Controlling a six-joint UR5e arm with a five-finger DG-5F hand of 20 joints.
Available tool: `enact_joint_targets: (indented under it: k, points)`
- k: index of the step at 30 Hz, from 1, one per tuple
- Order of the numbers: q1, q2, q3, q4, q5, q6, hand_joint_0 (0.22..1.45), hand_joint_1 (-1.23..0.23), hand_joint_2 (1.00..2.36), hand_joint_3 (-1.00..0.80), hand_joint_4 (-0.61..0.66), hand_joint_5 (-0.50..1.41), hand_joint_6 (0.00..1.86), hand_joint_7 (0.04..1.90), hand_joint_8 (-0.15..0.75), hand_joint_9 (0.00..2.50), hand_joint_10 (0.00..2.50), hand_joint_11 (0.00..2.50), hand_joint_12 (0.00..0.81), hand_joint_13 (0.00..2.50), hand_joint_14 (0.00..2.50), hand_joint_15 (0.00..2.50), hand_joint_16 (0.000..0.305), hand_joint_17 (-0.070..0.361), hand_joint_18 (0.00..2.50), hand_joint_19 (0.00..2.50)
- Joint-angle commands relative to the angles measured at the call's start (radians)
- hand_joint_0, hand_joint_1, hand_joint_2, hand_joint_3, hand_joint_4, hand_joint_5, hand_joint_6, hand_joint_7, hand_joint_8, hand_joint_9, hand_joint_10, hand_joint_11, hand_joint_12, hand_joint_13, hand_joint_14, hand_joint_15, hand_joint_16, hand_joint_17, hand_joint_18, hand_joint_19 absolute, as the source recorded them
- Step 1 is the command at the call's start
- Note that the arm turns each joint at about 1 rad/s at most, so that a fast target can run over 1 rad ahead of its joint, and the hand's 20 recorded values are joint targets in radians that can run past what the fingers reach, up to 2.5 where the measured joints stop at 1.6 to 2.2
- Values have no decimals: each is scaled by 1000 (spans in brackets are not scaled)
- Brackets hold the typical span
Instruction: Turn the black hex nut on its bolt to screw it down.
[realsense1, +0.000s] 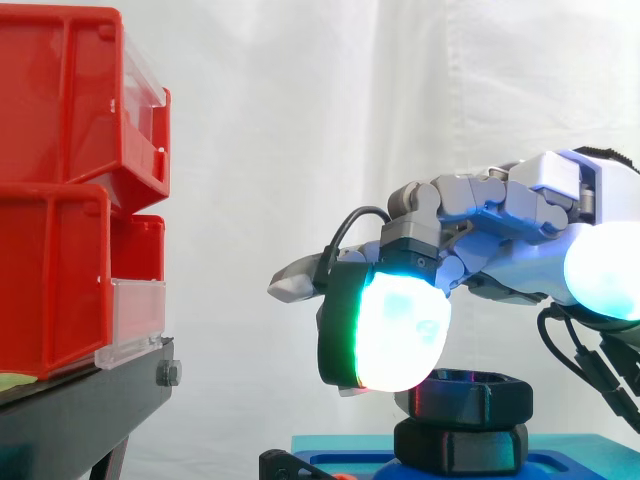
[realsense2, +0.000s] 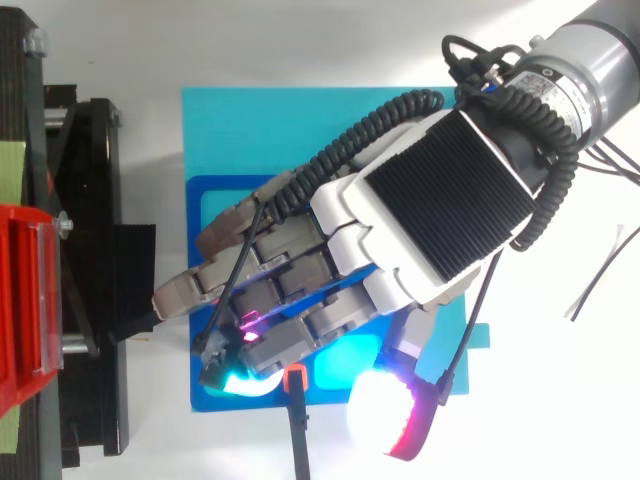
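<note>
The black hex nut (realsense1: 470, 392) sits at the top of its bolt, above a second black nut (realsense1: 460, 445) on the blue fixture (realsense1: 560, 465). My hand (realsense1: 510, 230) reaches in from the right and hovers over the nut, its fingers loosely bent. One glowing fingertip pad (realsense1: 400, 335) hangs in front of the nut's upper left edge; I cannot tell if it touches. The thumb pad (realsense1: 605, 270) glows higher up, clear of the nut. From above, my hand (realsense2: 440, 200) covers the nut and much of the dark blue fixture (realsense2: 205, 220).
Red bins (realsense1: 60, 150) stand stacked on a black stand (realsense1: 80, 410) at the left. The fixture lies on a cyan plate (realsense2: 250, 130). A black bar with an orange tip (realsense2: 297, 400) points at the fixture's near edge. Thin black wires (realsense2: 600, 280) lie at the right.
</note>
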Motion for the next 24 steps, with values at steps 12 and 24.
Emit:
enact_joint_targets:
  k: [12, 24]
  points:
    - [-8, 0, -1, -12, 0, -8, 530, -211, 1000, -500, 243, -59, 501, 1131, 294, 763, 12, 329, 295, 381, 3, 93, 47, 107, 438, 530]
    - [2, 0, -1, -15, 14, -15, 530, -216, 1000, -500, 241, -55, 501, 1159, 293, 763, 10, 330, 295, 381, 4, 93, 47, 106, 438, 519]
